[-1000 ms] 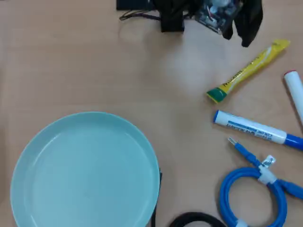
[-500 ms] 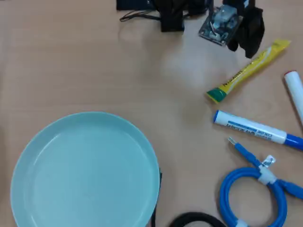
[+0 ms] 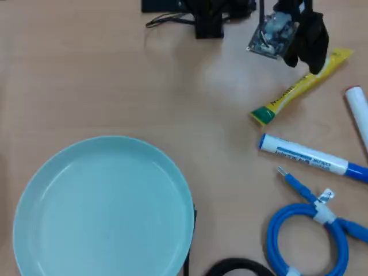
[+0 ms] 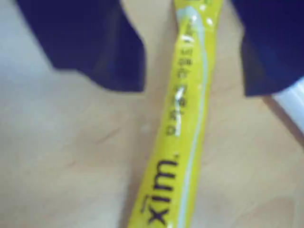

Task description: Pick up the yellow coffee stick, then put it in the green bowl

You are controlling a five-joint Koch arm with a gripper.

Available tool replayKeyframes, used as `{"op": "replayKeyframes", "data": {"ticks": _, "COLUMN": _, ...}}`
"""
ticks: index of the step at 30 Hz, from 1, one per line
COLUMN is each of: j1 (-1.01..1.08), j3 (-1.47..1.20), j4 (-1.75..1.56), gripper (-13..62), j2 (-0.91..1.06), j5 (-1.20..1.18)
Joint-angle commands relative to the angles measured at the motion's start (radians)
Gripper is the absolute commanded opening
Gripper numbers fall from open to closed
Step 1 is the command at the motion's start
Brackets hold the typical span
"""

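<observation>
In the wrist view the hand (image 4: 192, 90) is part open, its 2 dark fingers (image 4: 102, 45) standing one on each side of the stick (image 4: 183, 118) with bare desk (image 4: 61, 156) showing between each finger and the foil. Neither finger touches the stick, and the hand holds nothing. The stick runs up the middle of that view, yellow, with dark lettering along it. A white edge shows at the far right, beside the right finger; what it belongs to cannot be told there.

In the overhead view the bowl (image 3: 103, 210) sits at the lower left, pale mint green, its inside plain, cut off by the bottom edge. A black curved thing (image 3: 238, 266) lies along the bottom edge, just right of the bowl. A coiled blue cable (image 3: 310, 230) lies at the lower right. Above it a white marker (image 3: 310, 156) with a blue end lies nearly level. A 2nd white pen (image 3: 357, 112) with a red tip lies at the right edge. Above the marker the stick (image 3: 293, 89) lies slanted on the desk (image 3: 115, 75), green end at lower left, well apart from the bowl. The hand (image 3: 307, 54) hangs over its upper right end. The arm's dark base (image 3: 201, 14) sits at the top edge.
</observation>
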State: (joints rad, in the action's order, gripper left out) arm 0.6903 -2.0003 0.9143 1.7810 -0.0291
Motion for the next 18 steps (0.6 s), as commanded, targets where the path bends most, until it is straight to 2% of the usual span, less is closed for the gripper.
{"op": "replayKeyframes", "data": {"ticks": 1, "j1": -0.014, "j3": 0.098, "j4": -0.060, "gripper": 25.0, "j2": -0.054, "j5": -0.011}}
{"op": "replayKeyframes", "data": {"ticks": 5, "j1": -0.014, "j3": 0.106, "j4": -0.061, "gripper": 32.0, "j2": -0.112, "j5": -0.025}}
{"op": "replayKeyframes", "data": {"ticks": 18, "j1": -0.005, "j3": 0.199, "j4": -0.051, "gripper": 35.2, "j2": -0.235, "j5": -0.028}}
